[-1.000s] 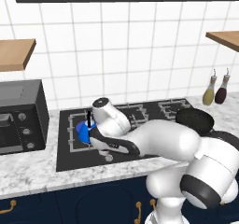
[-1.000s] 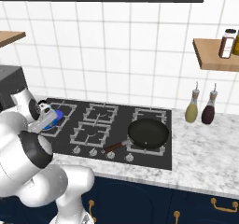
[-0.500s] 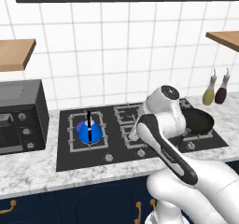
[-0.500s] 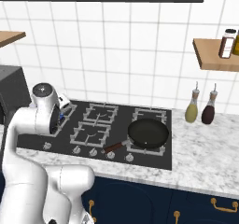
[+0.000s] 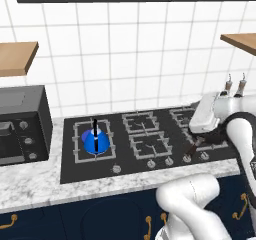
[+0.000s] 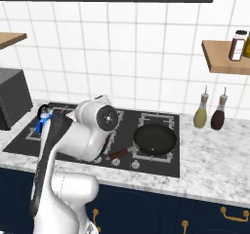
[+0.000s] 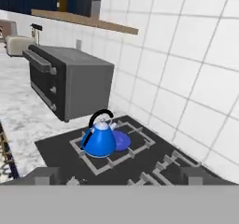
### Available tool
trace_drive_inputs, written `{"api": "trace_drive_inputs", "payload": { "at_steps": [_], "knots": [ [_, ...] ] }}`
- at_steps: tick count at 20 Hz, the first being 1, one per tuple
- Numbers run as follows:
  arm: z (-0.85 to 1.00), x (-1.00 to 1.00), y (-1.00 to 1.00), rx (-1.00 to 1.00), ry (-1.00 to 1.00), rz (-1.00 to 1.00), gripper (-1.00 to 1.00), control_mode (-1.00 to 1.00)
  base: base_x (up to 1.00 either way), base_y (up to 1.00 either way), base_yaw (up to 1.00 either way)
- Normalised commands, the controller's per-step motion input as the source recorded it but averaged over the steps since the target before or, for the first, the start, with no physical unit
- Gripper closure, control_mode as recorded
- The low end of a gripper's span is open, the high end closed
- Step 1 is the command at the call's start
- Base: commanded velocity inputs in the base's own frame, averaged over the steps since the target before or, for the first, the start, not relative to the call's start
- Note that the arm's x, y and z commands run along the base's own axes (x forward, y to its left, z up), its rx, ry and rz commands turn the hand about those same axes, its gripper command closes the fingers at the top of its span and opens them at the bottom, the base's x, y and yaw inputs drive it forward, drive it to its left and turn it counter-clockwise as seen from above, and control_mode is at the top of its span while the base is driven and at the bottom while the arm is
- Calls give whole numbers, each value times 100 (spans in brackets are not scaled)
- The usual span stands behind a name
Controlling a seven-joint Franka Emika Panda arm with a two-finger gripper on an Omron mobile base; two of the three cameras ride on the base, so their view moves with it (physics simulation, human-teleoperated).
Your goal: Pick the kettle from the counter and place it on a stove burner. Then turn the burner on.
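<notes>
The blue kettle (image 5: 96, 142) stands upright on the big left burner (image 5: 79, 134) of the black stove (image 5: 150, 155), its black handle up. In the hand view the kettle (image 7: 99, 140) sits mid-frame on that grate (image 7: 133, 149), far beyond my fingertips (image 7: 44, 175). My gripper (image 5: 194, 128) hovers over the stove's middle, well away from the kettle, open and empty. In the right base view my arm hides most of the kettle (image 6: 42, 121). The marble counter (image 5: 30, 184) runs along the stove's front.
A row of silver knobs (image 5: 151, 164) lines the stove's front edge. A black frying pan (image 6: 155, 139) sits on the right burner. The black microwave (image 5: 20, 126) stands left of the stove. Two bottles (image 6: 200, 116) stand by the wall at the right.
My arm has let go of the kettle and swung right across the stove, from the left burner to the middle. The kettle stays on the left burner.
</notes>
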Motion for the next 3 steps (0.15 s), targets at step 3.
{"api": "trace_drive_inputs", "payload": {
  "at_steps": [3],
  "knots": [
    [72, -45, -100, 49, -44, 0, -100, -100, 0, 0, 0]
  ]
}}
